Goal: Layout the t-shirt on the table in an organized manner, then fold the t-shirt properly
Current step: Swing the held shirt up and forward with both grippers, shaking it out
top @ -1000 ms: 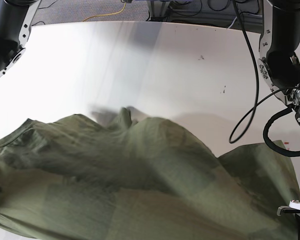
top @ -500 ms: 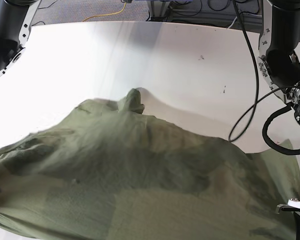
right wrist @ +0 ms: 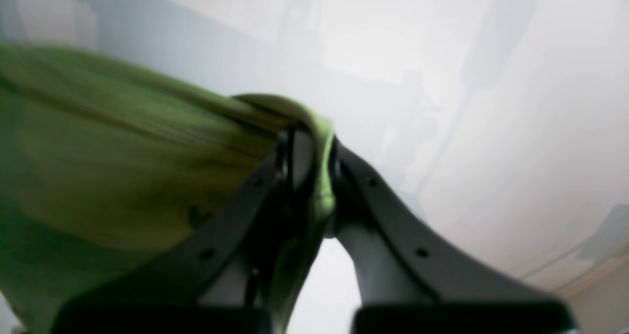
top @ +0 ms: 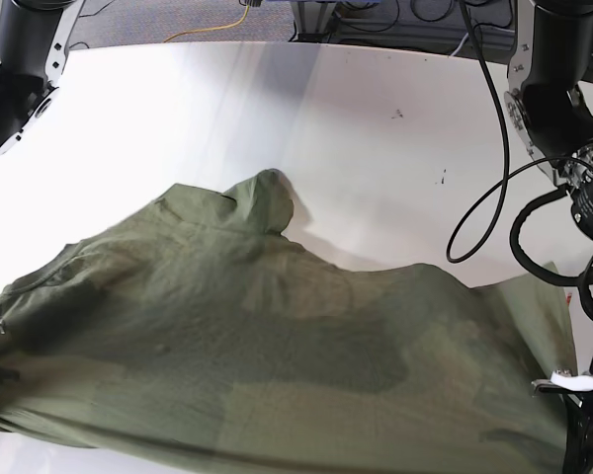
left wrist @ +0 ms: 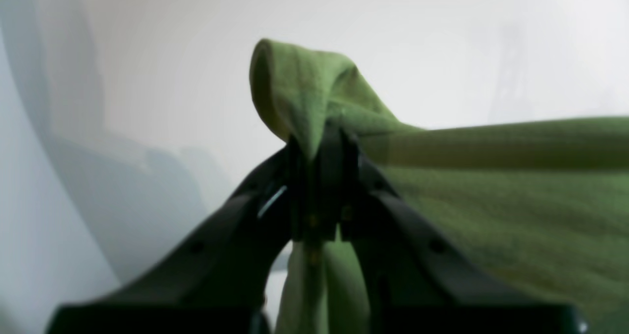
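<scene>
The olive-green t-shirt [top: 277,336] hangs wide across the near half of the white table [top: 356,128], stretched between my two grippers, with a bunched bump at its far edge [top: 267,193]. In the left wrist view my left gripper [left wrist: 319,145] is shut on a fold of the t-shirt [left wrist: 491,201], which runs off to the right. My right gripper [right wrist: 309,147] is likewise shut on a corner of the t-shirt [right wrist: 98,167], with the cloth pulled off to the left. In the base view both sets of fingertips are hidden at the shirt's side edges.
The left arm [top: 558,109] stands at the right with looping black cables [top: 494,148] beside it. At the top left is the right arm [top: 20,69]. Small black specks [top: 397,114] mark the bare far tabletop. A yellow cable [top: 217,28] lies beyond the far edge.
The shirt has swung away from the near edge and spread farther over the table, its far edge now higher in view and the cloth flatter. Both grippers stay shut on it.
</scene>
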`<state>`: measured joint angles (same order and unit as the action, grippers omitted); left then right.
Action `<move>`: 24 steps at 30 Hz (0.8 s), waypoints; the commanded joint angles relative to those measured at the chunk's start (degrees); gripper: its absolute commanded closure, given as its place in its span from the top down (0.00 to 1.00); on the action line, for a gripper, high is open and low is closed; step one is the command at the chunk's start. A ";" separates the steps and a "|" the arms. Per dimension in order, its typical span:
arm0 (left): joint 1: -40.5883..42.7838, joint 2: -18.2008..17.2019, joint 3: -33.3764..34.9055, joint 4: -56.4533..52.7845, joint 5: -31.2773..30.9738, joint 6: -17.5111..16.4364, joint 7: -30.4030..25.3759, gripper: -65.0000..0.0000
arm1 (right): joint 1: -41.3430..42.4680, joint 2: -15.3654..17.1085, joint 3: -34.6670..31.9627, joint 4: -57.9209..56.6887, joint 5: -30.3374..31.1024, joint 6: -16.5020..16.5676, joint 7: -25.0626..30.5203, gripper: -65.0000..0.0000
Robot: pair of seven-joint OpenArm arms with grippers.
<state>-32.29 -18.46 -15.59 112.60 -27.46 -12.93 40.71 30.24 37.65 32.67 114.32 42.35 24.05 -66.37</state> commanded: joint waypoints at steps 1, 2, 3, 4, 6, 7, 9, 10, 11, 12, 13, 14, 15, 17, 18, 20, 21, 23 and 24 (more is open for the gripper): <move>-0.54 -0.31 -0.45 1.03 0.34 0.66 -2.07 0.00 | -0.31 1.43 0.70 0.53 -0.81 -0.36 1.09 0.00; -0.28 -0.22 -0.54 1.03 0.34 0.66 -2.07 0.00 | -0.57 1.43 0.70 0.53 -0.81 -0.36 1.09 0.00; 0.07 -0.14 -0.62 1.12 0.34 0.66 -2.07 0.00 | -0.83 1.34 0.70 0.53 -0.81 -0.36 1.09 0.00; 0.16 -0.14 -0.62 1.12 0.34 0.66 -2.07 0.00 | -0.92 1.34 0.70 0.53 -0.81 -0.36 1.09 0.00; 0.87 -0.22 -0.71 0.94 0.34 0.66 -2.07 0.00 | -1.54 1.16 0.70 0.53 -0.81 -0.36 1.09 0.00; 1.22 -0.22 -0.71 0.94 0.34 0.66 -2.16 0.00 | -2.06 1.08 0.70 0.53 -0.81 -0.36 1.27 0.00; 2.01 -0.31 -0.71 0.85 0.43 0.66 -2.16 0.00 | -3.03 0.46 0.70 0.45 -0.81 -0.36 1.71 0.00; 2.36 -0.31 -0.80 0.77 0.43 0.66 -2.16 0.00 | -3.38 0.02 0.70 0.36 -0.81 -0.36 2.15 0.00; 2.71 -0.31 -0.80 0.68 0.52 0.66 -2.16 0.00 | -3.91 -0.33 0.70 0.18 -0.81 -0.36 2.85 0.00; 2.89 -0.31 -0.80 0.50 0.69 0.66 -2.16 0.00 | -4.26 -0.51 0.70 0.01 -0.81 -0.36 3.47 0.00; 3.24 -0.31 -0.80 -0.02 0.69 0.66 -2.16 0.00 | -4.70 -0.86 0.52 -0.34 -0.90 -0.36 4.17 0.00; 3.41 -0.22 -0.80 -0.55 0.69 0.66 -2.16 0.00 | -5.14 -1.12 0.43 -0.70 -0.90 -0.36 4.61 0.00; 3.68 -0.14 -0.80 -0.90 0.69 0.66 -2.16 0.00 | -5.49 -1.30 0.35 -1.14 -0.90 -0.36 5.05 0.00; 4.38 -0.14 -0.80 -1.08 0.69 0.66 -2.16 0.00 | -5.76 -1.74 0.35 -1.66 -0.90 -0.36 5.23 0.00; 4.65 -0.05 -0.80 -1.08 0.69 0.66 -2.16 0.00 | -5.84 -1.91 0.35 -1.75 -0.90 -0.36 5.23 0.00; 5.26 -0.05 -0.80 -1.08 0.69 0.66 -2.16 0.00 | -6.55 -2.26 0.52 -1.84 -0.90 -0.36 5.23 0.00; 5.61 -0.05 -0.80 -0.99 0.52 0.66 -2.16 0.00 | -7.25 -2.35 0.61 -1.66 -0.90 -0.36 5.23 0.00; 6.32 -0.05 -0.80 -0.73 0.43 0.66 -2.16 0.00 | -8.31 -2.35 0.70 -1.66 -0.81 -0.36 5.23 0.00; 6.58 -0.05 -0.80 -0.38 0.43 0.66 -2.16 0.00 | -8.83 -2.35 0.70 -1.66 -0.81 -0.36 5.23 0.00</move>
<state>-24.67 -17.67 -16.08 110.87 -27.05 -12.84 40.71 21.28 34.11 32.73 112.05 41.93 24.01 -62.59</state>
